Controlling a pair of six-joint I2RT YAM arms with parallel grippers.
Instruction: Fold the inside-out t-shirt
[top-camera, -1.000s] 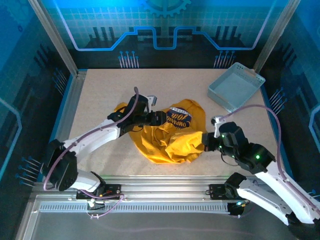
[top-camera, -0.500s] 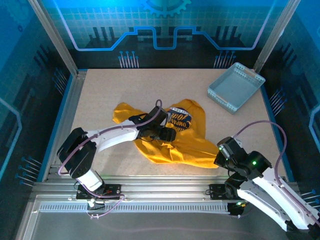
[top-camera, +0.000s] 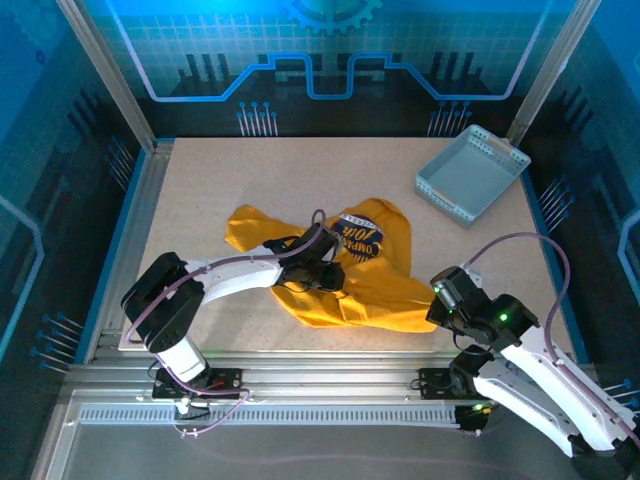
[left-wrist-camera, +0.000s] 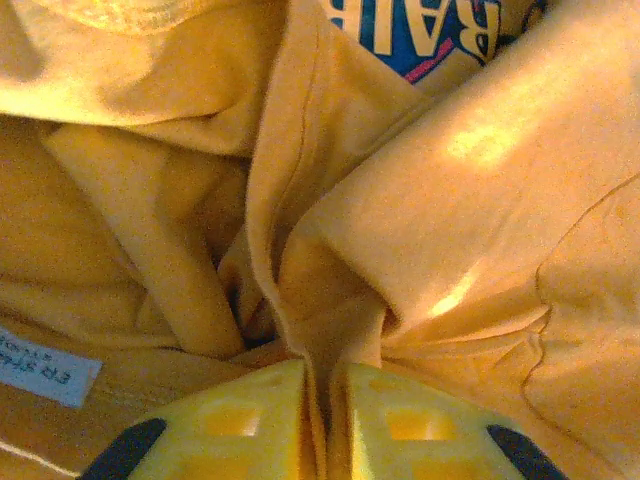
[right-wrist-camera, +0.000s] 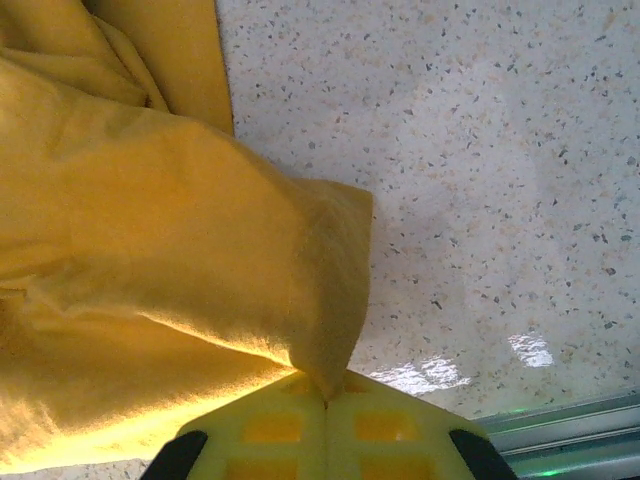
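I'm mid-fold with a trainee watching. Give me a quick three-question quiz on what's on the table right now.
1. True or false: the right claw is shut on an edge of the t-shirt.
2. Where does the basket sit? A) at the far right corner of the table, apart from the t-shirt; B) on top of the t-shirt; C) at the table's near left corner.
3. What does the left claw pinch?
Key: 1 true; 2 A; 3 a bunched fold of the t-shirt, near the navy print.
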